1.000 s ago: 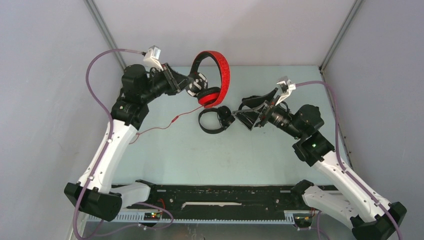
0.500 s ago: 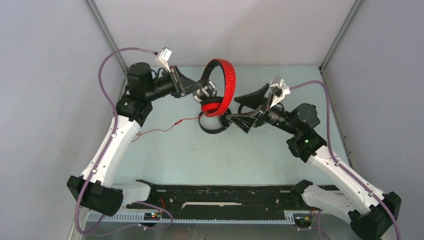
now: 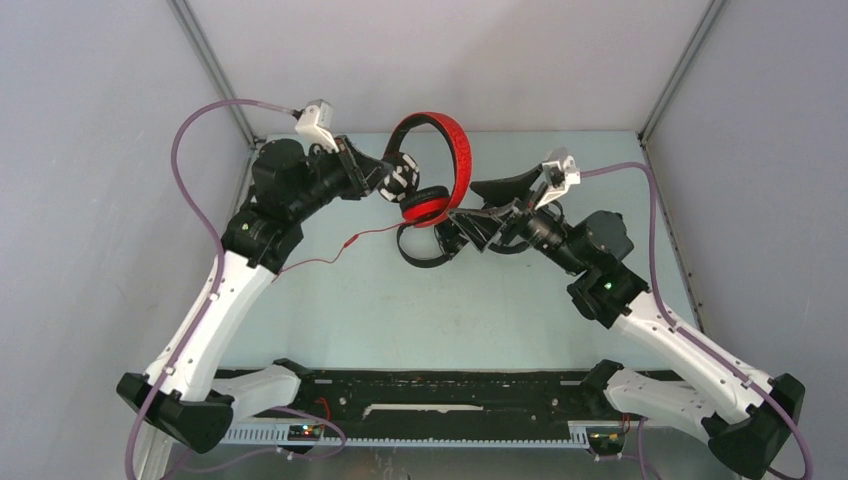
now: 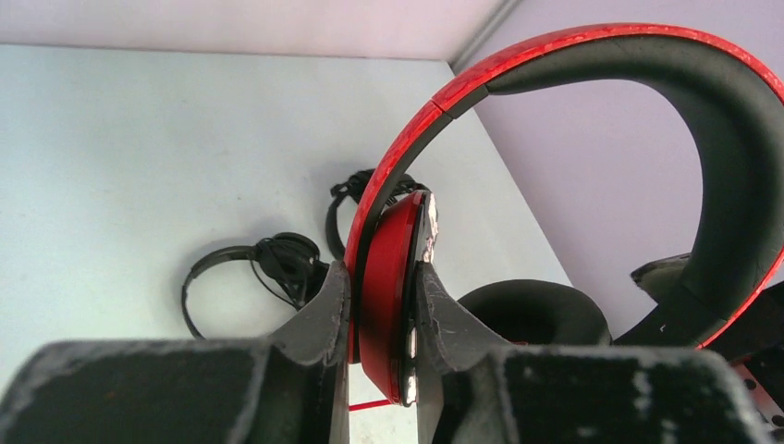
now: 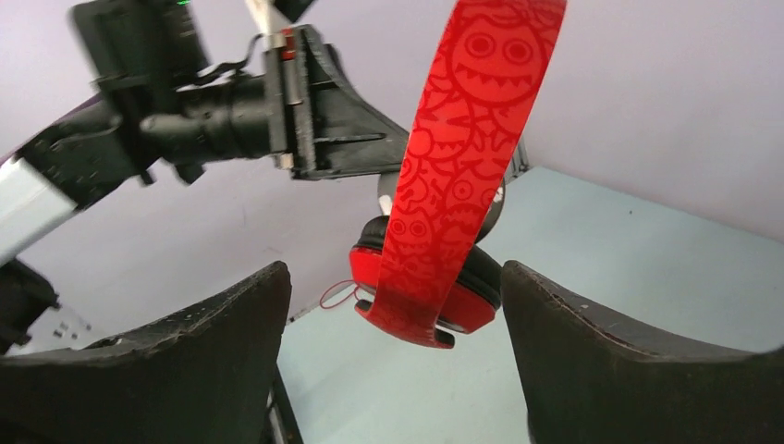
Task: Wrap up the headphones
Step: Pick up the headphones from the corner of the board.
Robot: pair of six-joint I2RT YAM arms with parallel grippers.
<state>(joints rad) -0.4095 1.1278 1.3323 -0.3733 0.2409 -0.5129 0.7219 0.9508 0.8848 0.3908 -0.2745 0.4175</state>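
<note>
Gripper (image 4: 381, 282) of left arm (image 3: 230, 290) raised, clamping red headphones (image 3: 425, 209)

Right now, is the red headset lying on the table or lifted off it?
Lifted: the left gripper clamps the red headset by one earcup, held above the table.

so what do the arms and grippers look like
Both the left arm and right arm have white lower links, black joints and a mauve cable to a white wrist camera box. The left gripper and right gripper have black, scuffed wedge fingers. A green light glows on the right arm.
</note>
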